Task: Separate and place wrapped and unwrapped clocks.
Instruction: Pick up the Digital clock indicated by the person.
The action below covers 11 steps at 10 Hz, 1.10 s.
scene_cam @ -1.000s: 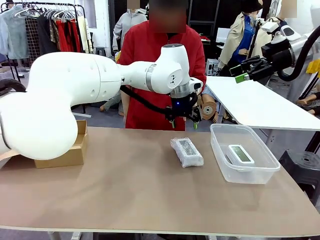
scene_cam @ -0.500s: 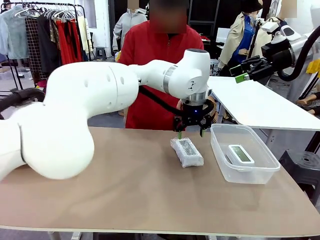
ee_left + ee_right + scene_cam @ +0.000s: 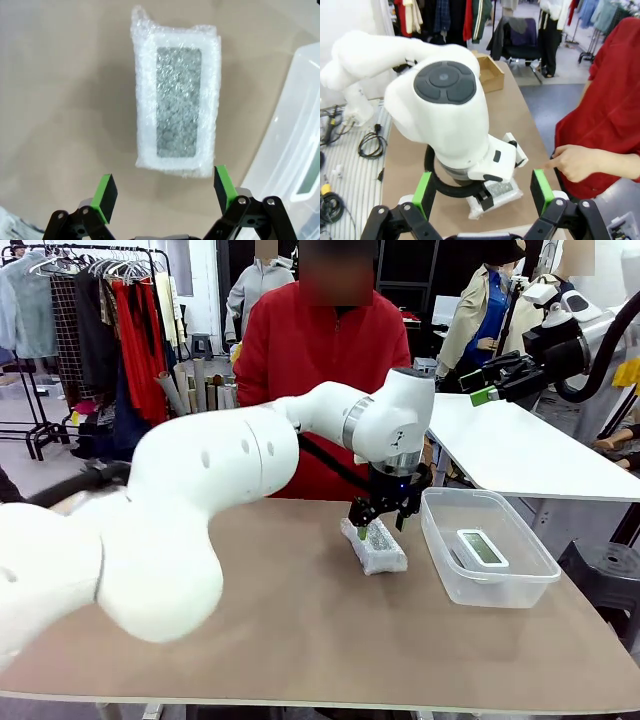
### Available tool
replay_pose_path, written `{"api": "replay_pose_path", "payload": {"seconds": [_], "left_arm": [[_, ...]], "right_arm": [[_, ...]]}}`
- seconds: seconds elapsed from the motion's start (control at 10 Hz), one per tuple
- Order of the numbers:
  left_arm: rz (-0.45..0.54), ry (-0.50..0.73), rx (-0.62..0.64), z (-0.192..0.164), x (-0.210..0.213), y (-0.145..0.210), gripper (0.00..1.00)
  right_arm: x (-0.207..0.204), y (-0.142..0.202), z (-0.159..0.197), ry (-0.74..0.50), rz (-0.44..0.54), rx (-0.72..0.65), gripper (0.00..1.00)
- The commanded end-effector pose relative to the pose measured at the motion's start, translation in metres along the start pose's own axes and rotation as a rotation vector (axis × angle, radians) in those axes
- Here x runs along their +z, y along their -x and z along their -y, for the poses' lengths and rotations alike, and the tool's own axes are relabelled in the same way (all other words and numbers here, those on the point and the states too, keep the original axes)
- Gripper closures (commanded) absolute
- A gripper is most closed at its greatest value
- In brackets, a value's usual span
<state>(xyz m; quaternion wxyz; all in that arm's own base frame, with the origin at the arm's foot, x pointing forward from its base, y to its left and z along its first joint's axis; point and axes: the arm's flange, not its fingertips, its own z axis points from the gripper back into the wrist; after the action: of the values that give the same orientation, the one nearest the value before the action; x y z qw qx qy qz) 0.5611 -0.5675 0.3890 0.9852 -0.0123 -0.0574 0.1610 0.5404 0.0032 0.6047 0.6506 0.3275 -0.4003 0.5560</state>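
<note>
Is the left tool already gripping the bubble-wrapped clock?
No, the left tool is open, its green pads short of the wrapped clock.

Clear bin [image 3: 295,125] cut by right edge in left wrist view, only one wall seen. Wrapped clock [image 3: 495,192] partly hidden under left arm's wrist in right wrist view. Front view: bin's white clock [image 3: 482,547] screen too small to read; bundle's far end hidden behind left gripper [image 3: 383,524]
</note>
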Motion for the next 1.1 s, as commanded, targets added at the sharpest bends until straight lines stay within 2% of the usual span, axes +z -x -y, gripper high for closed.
{"api": "replay_pose_path", "payload": {"seconds": [0.0, 0.2, 0.5, 1.0], "left_arm": [[0.086, 0.017, -0.043, 0.058, 0.004, -0.033, 0.0], [0.132, 0.032, -0.11, 0.062, -0.005, -0.045, 0.0], [0.096, 0.038, -0.114, 0.063, -0.013, -0.056, 0.0], [0.083, 0.067, -0.188, 0.066, -0.039, -0.071, 0.0]], "right_arm": [[0.001, -0.001, -0.001, -0.006, 0.003, 0.018, 0.0], [0.001, -0.001, -0.001, -0.006, 0.003, 0.018, 0.0], [0.001, -0.001, -0.001, -0.006, 0.003, 0.018, 0.0], [0.001, -0.001, -0.001, -0.006, 0.003, 0.018, 0.0]]}}
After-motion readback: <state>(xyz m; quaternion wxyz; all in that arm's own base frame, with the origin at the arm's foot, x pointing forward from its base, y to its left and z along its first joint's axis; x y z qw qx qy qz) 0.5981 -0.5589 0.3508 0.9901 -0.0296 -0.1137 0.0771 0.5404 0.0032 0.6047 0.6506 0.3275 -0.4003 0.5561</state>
